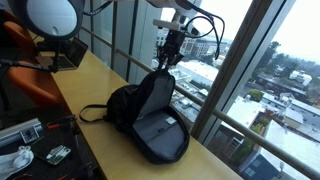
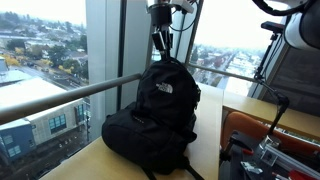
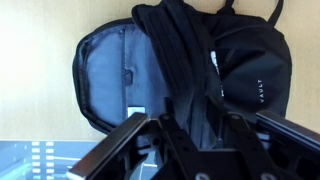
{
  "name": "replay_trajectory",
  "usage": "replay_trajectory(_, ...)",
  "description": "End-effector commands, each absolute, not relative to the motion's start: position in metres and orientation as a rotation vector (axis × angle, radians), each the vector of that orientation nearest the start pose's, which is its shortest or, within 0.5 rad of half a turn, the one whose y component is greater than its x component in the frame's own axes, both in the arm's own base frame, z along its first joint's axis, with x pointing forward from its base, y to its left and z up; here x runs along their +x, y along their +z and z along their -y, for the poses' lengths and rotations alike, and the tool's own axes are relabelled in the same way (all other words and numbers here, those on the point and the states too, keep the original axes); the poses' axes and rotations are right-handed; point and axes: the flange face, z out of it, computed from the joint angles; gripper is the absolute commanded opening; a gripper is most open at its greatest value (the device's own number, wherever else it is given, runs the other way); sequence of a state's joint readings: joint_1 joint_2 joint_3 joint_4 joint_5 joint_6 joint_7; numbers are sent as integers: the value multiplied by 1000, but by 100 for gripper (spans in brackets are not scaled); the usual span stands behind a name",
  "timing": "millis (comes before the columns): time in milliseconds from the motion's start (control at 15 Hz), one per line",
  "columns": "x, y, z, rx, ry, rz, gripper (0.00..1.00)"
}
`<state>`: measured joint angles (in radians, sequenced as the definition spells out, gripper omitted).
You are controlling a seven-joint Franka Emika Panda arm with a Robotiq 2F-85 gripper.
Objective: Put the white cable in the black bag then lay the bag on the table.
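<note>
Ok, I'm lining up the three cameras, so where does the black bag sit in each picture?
In an exterior view: black bag at centre, flap open toward the camera, grey lining showing.
In an exterior view: bag at centre, upright, white logo facing the camera.
Wrist view: bag fills the upper middle and right, lining at left.
Shared landmark: the tan table beneath it.

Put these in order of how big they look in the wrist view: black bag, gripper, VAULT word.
1. black bag, filling most of the picture.
2. gripper, across the bottom; being near the camera makes it look large.
3. VAULT word on the bag, tiny.
</note>
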<state>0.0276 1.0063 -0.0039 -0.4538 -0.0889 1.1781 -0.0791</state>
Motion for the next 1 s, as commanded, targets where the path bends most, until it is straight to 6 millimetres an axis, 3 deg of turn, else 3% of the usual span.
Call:
replay_trajectory(0,740,436,-7,-3178,412,143,70)
replay_trajectory(267,740,439,-7,-3183,399,144,99)
replay_trajectory(600,740,455,-7,-3221,351,161,100)
replay_trajectory(933,742,462,-27,-3186,283,197,100)
